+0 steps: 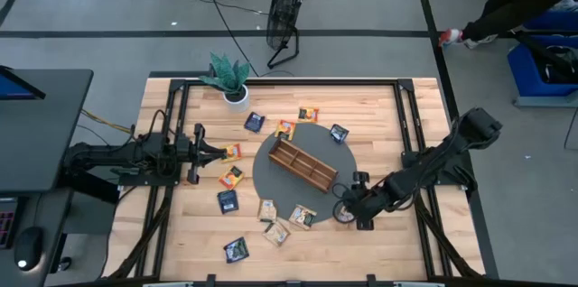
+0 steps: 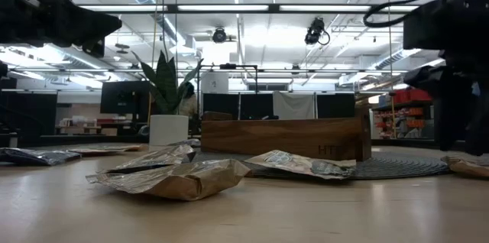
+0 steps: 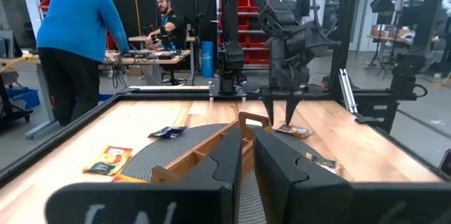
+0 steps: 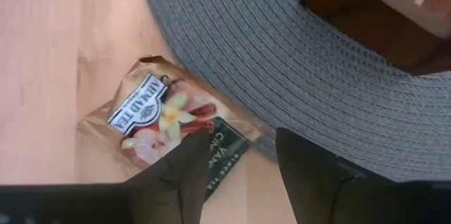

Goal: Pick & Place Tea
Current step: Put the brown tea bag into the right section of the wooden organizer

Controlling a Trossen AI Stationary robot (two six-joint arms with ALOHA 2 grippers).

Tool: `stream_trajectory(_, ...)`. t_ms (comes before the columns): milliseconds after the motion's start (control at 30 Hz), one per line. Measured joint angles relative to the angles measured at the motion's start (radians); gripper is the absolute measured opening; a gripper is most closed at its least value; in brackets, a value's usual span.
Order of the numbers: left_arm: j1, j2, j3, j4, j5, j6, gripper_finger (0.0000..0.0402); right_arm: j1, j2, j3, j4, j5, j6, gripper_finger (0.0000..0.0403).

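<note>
Pale plank table (image 1: 379,124), round woven grey mat (image 4: 296,62), right tool (image 4: 236,164) spread over crinkly foil sachet (image 4: 158,115)

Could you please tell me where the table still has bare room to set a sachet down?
Bare wood lies along the right edge of the table, beyond the mat, and at the near right corner. It is crowded around the tray and near the plant, where sachets lie scattered.
</note>
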Motion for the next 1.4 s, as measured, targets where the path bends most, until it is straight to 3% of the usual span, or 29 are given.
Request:
stream_trajectory(533,0.0,0.0,0.0,-0.007,0.0,-0.006,0.0041,0.0,0.051,0.0,0.061,0.035,-0.057,0.0161)
stream_trajectory(1033,0.0,0.0,0.0,-0.007,0.0,-0.001,0.0041,-0.002,0.051,0.0,0.055,-0.008,-0.023,0.0006)
stream_trajectory(1400,0.0,0.0,0.0,-0.006,0.0,0.001,0.0041,-0.01,-0.006,0.0,0.055,-0.028,0.033,0.008)
